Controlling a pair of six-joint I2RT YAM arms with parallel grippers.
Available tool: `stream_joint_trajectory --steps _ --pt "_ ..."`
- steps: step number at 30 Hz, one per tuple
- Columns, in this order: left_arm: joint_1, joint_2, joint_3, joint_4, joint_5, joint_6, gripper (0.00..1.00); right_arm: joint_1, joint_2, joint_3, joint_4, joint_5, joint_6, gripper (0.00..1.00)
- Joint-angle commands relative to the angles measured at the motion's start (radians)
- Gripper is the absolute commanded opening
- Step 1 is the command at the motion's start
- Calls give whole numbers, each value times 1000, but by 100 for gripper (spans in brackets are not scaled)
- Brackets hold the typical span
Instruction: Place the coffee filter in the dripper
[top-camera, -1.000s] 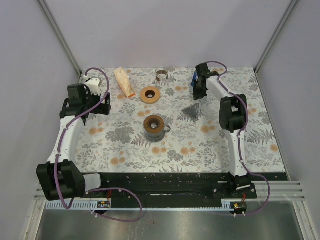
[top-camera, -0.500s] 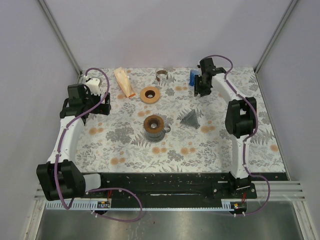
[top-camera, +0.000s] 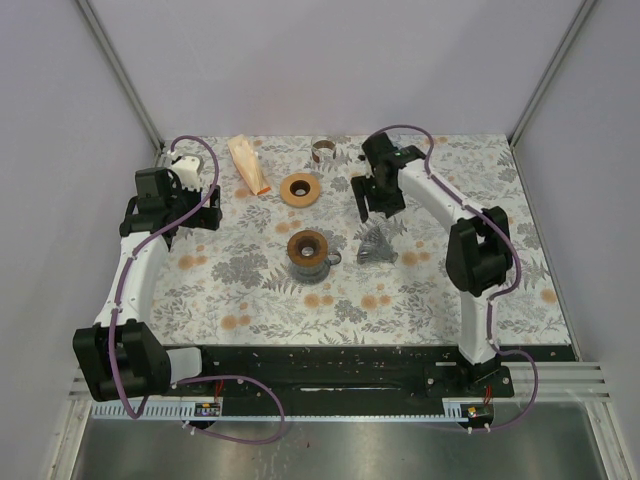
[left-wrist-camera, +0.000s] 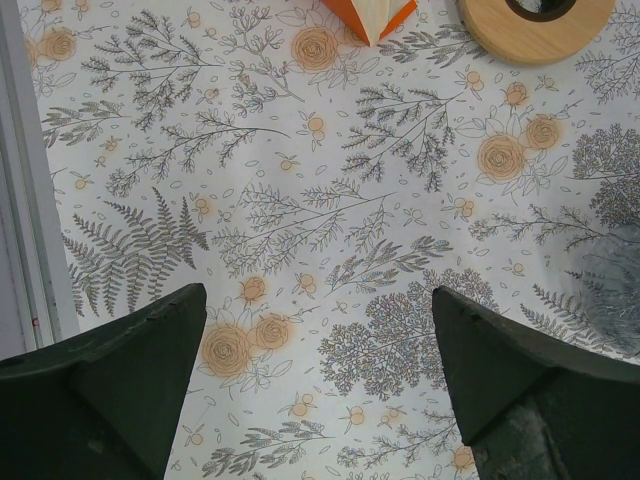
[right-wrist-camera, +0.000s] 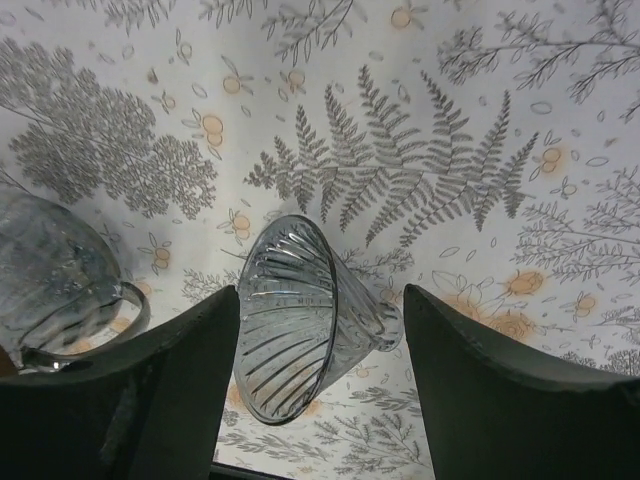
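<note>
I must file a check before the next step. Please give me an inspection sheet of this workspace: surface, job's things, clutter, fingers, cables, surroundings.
Surface: flowered cloth, lying flat.
Job's things: coffee filter lies at the far left, untouched; glass dripper lies on its side, with no filter in it.
Clutter: wooden ring, glass jug with a brown top, small brown cylinder.
Grippers: left gripper, fingers wide apart over bare cloth; right gripper, fingers open above the dripper, not gripping it.
Cables: purple cables run along both arms, clear of the things.
Surroundings: plain walls, metal frame posts; nothing else seen.
</note>
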Motion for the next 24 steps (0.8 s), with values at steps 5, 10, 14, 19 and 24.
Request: stream_joint_trajectory --steps 5,10,14,19,24 --pt "7 -12 16 26 13 5 99 108 -47 -74 -147 252 4 70" --pt "6 -18 16 25 15 5 99 156 -21 -73 -188 331 14 57" --pt "7 -21 13 25 9 9 99 176 -21 -79 -206 370 8 37" --pt "7 -23 15 25 12 11 99 179 -17 -100 -206 369 -15 24" --pt "7 -26 15 25 12 11 99 180 -13 -89 -225 398 -30 0"
